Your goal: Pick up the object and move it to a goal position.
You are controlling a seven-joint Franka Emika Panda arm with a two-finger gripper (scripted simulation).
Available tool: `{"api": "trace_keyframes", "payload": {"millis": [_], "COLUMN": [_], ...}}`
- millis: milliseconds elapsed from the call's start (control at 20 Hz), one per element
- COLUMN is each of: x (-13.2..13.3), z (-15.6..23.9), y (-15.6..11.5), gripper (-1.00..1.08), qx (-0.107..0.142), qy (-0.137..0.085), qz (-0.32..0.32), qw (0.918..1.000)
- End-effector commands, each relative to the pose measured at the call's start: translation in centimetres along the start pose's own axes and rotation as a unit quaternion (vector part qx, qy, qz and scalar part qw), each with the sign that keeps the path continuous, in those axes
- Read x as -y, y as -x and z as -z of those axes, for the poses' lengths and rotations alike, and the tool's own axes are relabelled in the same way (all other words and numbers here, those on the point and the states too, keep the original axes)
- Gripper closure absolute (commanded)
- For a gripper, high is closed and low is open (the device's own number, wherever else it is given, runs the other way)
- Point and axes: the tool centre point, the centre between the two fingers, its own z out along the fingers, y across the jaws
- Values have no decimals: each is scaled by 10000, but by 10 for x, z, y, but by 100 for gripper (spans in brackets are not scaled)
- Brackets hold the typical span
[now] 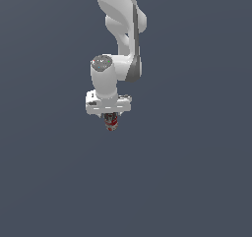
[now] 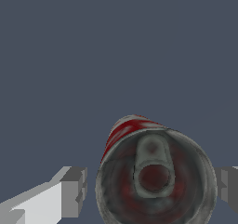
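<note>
The object (image 1: 112, 125), a small can with a red and white label, stands just under the white gripper (image 1: 111, 119) in the exterior view, near the picture's middle. Its lower end sticks out below the fingers. In the wrist view the object's (image 2: 155, 176) dark silvery top with its pull tab fills the space between the two fingers, and a strip of red label shows on its side. One grey finger (image 2: 74, 190) sits close beside it and the other finger (image 2: 228, 183) is near its opposite rim. The gripper (image 2: 151, 186) is open around the can.
A plain dark blue-grey surface fills both views, with no other objects showing. The white arm (image 1: 120, 24) rises from the gripper toward the exterior view's upper edge.
</note>
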Motion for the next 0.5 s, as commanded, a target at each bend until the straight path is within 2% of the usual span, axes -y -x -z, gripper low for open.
{"api": "trace_keyframes", "payload": {"millis": [0,300,350,450], "x": [0,0,0,0], "z": [-11,-22,-22,-22], "y": [1,0,0,0], "gripper": [-92,-92,108,108], "qx": [0,-1,-1,-1], "qy": [0,-1,-1,-1], "qz": [4,7,7,7], "qw": [10000,10000,10000,10000]}}
